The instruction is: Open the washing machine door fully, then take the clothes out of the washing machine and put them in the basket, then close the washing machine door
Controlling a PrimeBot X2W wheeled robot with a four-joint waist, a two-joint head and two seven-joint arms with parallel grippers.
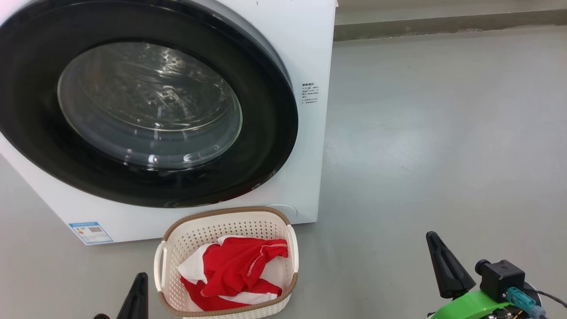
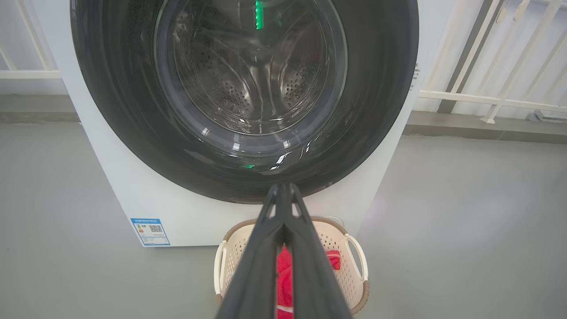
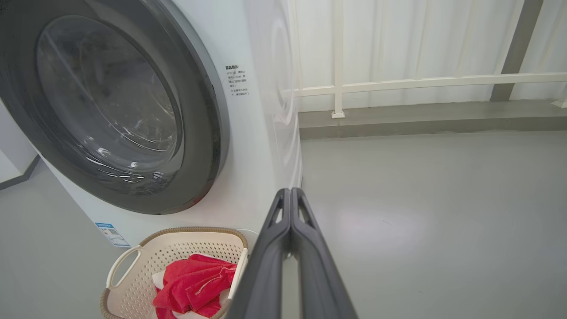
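Note:
The washing machine (image 1: 310, 57) is a big white front-loader, and its door (image 1: 146, 106), black-rimmed with a clear glass centre, lies flat against the front. On the floor before it stands the cream basket (image 1: 230, 226) with red and white clothes (image 1: 234, 270) piled inside. My left gripper (image 1: 141, 279) is low, just left of the basket, and in the left wrist view its fingers (image 2: 283, 190) are pressed together with nothing between them. My right gripper (image 1: 432, 237) stands well to the right of the basket, its fingers (image 3: 290, 192) also shut on nothing.
Grey floor (image 1: 443, 133) stretches to the right of the machine. A white railing (image 3: 421, 82) and a low kerb run along the back wall. A blue label sticker (image 1: 91, 232) sits on the machine's lower left corner.

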